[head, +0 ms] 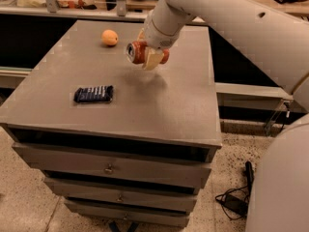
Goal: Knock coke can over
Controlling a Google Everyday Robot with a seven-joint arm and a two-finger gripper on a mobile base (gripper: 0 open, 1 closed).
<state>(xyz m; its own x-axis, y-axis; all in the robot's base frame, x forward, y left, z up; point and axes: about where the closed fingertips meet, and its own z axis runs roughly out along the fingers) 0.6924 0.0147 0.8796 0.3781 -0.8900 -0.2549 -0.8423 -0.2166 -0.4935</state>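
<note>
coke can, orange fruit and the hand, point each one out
coke can [138, 51], camera view, red side by silver top
orange fruit [110, 37], camera view, centre of its skin
hand [150, 58], camera view, between its fingers, gripping the can, near the fruit

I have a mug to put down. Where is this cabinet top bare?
Bare: the right half of the cabinet top, from the gripper forward to the front edge; the front strip before the blue packet; the left side between packet and orange. Crowded: the back middle, where the gripper holds the coke can on its side above the top, near the orange.
</note>
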